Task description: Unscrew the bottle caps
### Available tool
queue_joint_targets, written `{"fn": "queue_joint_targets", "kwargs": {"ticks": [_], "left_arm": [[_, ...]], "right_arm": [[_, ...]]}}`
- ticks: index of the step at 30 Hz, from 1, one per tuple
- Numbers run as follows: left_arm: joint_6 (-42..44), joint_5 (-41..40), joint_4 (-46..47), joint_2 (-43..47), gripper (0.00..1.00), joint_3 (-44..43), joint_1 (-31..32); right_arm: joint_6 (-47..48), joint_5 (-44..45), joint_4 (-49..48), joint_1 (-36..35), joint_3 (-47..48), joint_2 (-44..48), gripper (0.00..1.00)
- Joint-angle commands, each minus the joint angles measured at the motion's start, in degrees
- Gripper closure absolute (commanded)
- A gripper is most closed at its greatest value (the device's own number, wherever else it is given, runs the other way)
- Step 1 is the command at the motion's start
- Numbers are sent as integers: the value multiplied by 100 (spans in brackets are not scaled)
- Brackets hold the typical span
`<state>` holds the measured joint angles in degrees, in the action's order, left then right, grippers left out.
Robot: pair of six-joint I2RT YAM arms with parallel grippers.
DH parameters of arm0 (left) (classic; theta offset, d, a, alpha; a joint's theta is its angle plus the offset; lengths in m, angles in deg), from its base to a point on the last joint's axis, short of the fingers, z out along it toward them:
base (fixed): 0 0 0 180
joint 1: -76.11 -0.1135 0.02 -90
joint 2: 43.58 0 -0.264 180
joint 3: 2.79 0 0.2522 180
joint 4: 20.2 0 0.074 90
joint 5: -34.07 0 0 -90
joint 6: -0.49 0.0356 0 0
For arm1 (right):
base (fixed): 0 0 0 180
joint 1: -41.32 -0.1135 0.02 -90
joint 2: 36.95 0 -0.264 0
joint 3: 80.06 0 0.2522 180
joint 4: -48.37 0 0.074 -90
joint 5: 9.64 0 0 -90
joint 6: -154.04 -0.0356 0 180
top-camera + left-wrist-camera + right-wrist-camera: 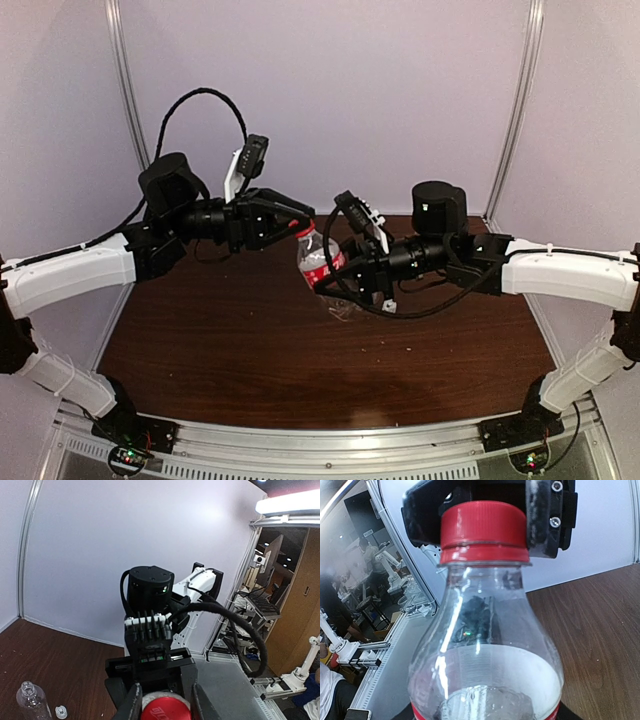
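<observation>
A clear bottle (318,258) with a red label band is held tilted above the table between both arms. My right gripper (337,266) is shut on its body; the bottle (485,645) fills the right wrist view and hides the fingers there. Its red cap (484,532) is screwed on the neck. My left gripper (303,225) is shut on that red cap (165,710), one finger (132,705) on each side. A second clear bottle (32,700) stands uncapped on the table, with a small white cap (61,711) lying beside it.
The brown table (250,350) is walled by white panels at the back and sides. The uncapped bottle (340,304) sits just below my right gripper. Cables loop from both wrists, and a black loop (400,305) hangs under the right arm.
</observation>
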<state>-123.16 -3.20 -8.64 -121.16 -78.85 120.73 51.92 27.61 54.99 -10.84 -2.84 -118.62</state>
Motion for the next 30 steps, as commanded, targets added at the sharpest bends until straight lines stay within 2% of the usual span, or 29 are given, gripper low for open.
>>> {"fn": "queue_joint_targets", "kwargs": {"ticks": [1, 5, 8, 15, 18, 21, 24, 26, 30], "left_arm": [[-31, -46, 196, -42, 82, 13, -15], [-77, -637, -182, 29, 100, -48, -12], [-163, -1606, -772, 154, 100, -125, 76], [-364, -4651, -2752, 238, 100, -884, 799], [-443, -5416, -2998, 222, 100, -1028, 996], [-462, -5668, -3053, 224, 98, -1038, 1044], [-426, -5637, -2940, 221, 91, -989, 1049], [-163, -5395, -2621, 242, 80, -883, 1041], [697, -4772, -2017, 473, 51, -626, 1017]], "right_arm": [[34, 194, -52, -31, 7, 184, 64], [204, 899, 198, -29, 0, 299, 65], [382, 1669, 478, -31, 53, 368, 66], [754, 3313, 670, -87, 116, 389, 68], [788, 3754, 619, -110, 52, 396, 68], [774, 3794, 557, -118, 26, 380, 68], [751, 3648, 511, -119, 26, 358, 68], [746, 3545, 504, -119, 13, 361, 68], [811, 3074, 531, -119, 15, 393, 68]]}}
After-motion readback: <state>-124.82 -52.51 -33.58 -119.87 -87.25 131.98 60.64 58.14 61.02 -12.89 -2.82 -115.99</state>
